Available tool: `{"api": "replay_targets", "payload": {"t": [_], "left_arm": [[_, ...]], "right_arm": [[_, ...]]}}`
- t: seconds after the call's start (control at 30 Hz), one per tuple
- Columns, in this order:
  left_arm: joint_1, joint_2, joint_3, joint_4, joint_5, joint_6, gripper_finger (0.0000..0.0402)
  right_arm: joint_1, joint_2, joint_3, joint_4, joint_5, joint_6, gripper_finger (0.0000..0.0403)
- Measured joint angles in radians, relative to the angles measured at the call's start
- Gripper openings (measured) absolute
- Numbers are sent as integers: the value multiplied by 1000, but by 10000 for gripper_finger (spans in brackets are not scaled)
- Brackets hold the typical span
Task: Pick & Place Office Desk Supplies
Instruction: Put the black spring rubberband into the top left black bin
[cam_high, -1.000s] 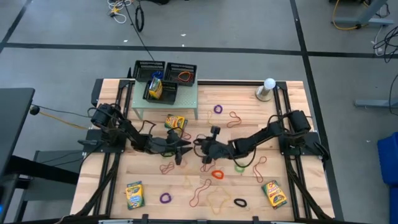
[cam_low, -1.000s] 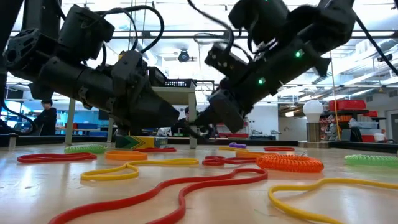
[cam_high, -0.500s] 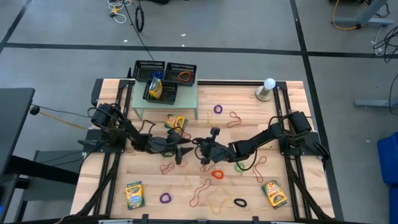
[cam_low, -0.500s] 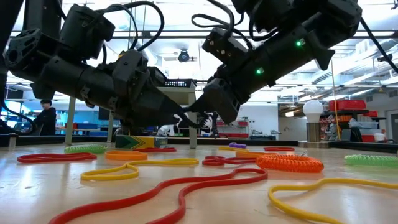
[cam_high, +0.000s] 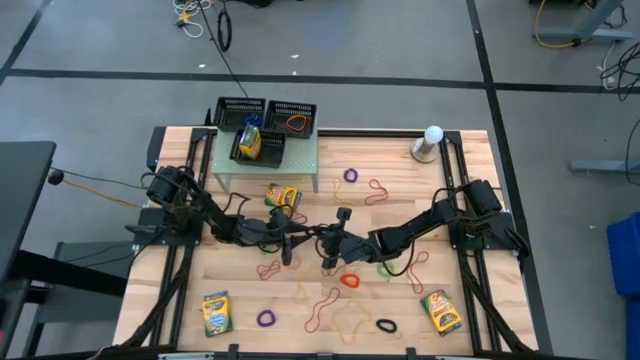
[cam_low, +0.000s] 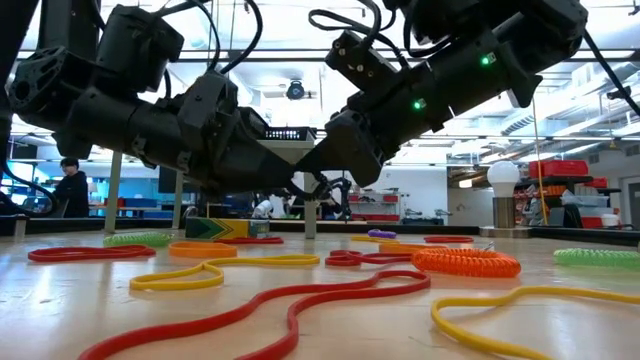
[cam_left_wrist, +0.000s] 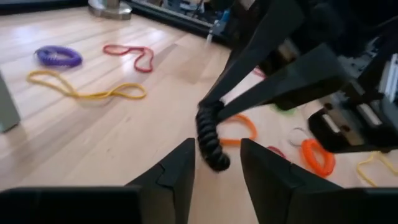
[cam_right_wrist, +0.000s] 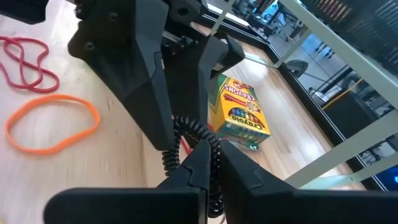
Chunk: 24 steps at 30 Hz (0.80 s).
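Hanging above the table's middle, a black coiled band dangles, pinched in the right gripper. The left gripper straddles its lower end, fingers apart. Light, springy and floppy, it is probably best gripped mid-coil.

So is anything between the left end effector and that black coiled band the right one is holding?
Nothing visible. The black coiled band hangs from the shut right end effector, its free end already between the left end effector's open fingers.

hidden: black mesh trays' contents — partly | cut off: crayon box corner
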Motion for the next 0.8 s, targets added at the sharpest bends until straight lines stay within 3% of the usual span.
{"api": "replay_targets", "payload": {"t": [0.4,0.8], "left_arm": [[1,0,-6,-3,-6,69,24],[-1,-67,-7,-132,-90,92,22]], "right_arm": [[0,0,0,0,2,23,28],[-8,0,0,-3,1,100,141]]}}
